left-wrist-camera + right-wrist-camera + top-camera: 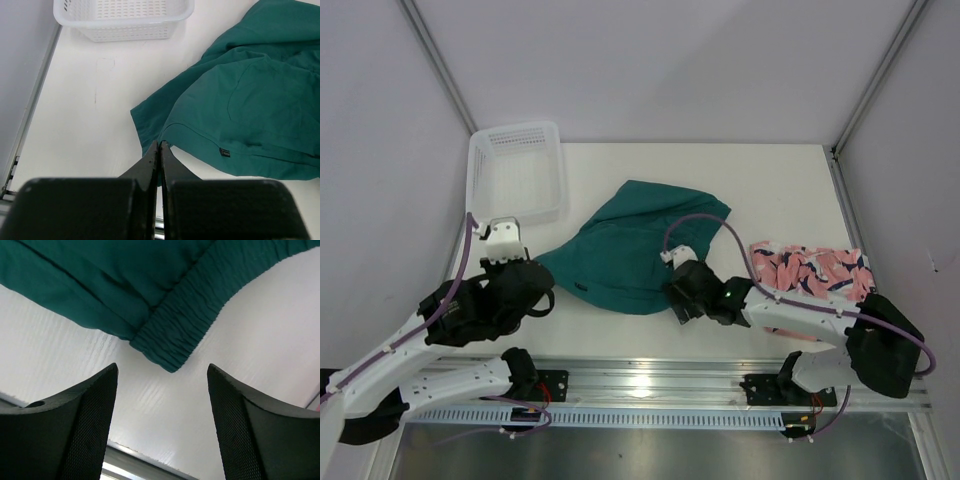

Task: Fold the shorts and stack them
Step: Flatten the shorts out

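The dark teal shorts (635,250) lie rumpled mid-table. The salmon-pink shark-print shorts (810,270) lie flat at the right edge, partly behind my right arm. My left gripper (544,296) is shut, its tips (160,145) well above the table, over the lower left hem corner of the teal shorts (250,100); no cloth shows pinched between the jaws. My right gripper (678,300) stands open at the teal shorts' near right side. In the right wrist view its jaws (162,367) hang wide just short of the gathered waistband corner (172,345), with nothing between them.
A white mesh basket (517,170) stands at the back left corner, its wall (125,25) beyond the left gripper. The metal rail (650,380) runs along the near table edge. Enclosure walls and posts close in the sides.
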